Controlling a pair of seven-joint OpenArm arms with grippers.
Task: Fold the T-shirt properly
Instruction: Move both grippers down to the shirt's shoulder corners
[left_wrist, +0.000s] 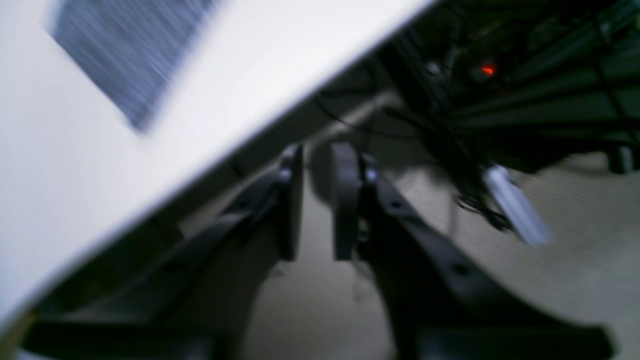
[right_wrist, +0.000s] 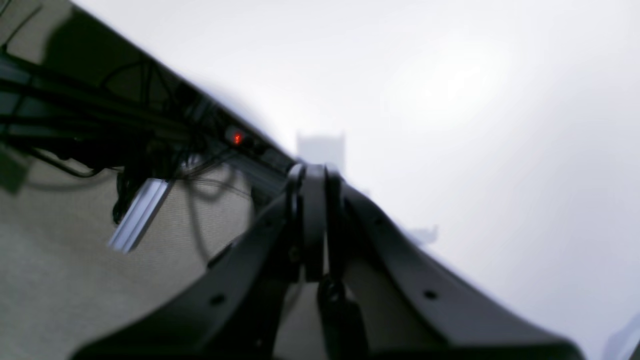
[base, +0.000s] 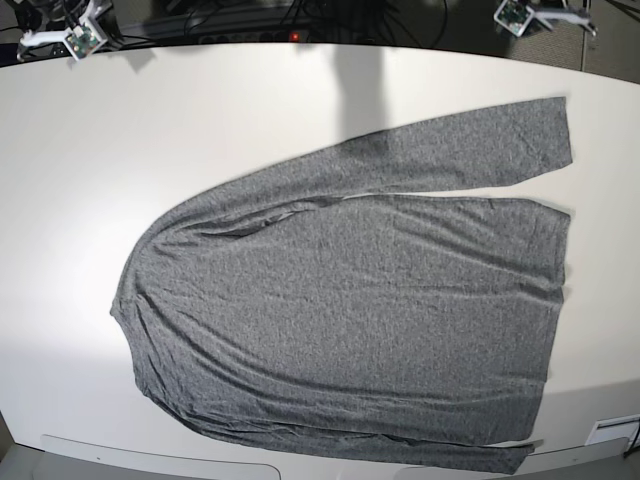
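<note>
The T-shirt (base: 350, 310), a plain heather-grey long-sleeved knit, lies spread flat across the white worktop (base: 150, 120) in the base view, filling most of the middle and lower part of the frame. Its body runs from a rounded end at centre left to a straight edge at the right. One sleeve stretches along the upper edge toward the upper right corner, and the lower sleeve runs along the bottom edge of the frame. In the left wrist view, which is blurred, the left tool (left_wrist: 317, 202) hangs past the worktop's edge above the beige floor (left_wrist: 575, 260), its two dark pads standing apart with nothing between them; a corner of the grey cloth shows in that frame's upper left. In the right wrist view the right tool (right_wrist: 314, 225) also sits at the worktop's edge, its pads pressed together and holding nothing. Dark cables (right_wrist: 125, 145) run under the worktop.
</note>
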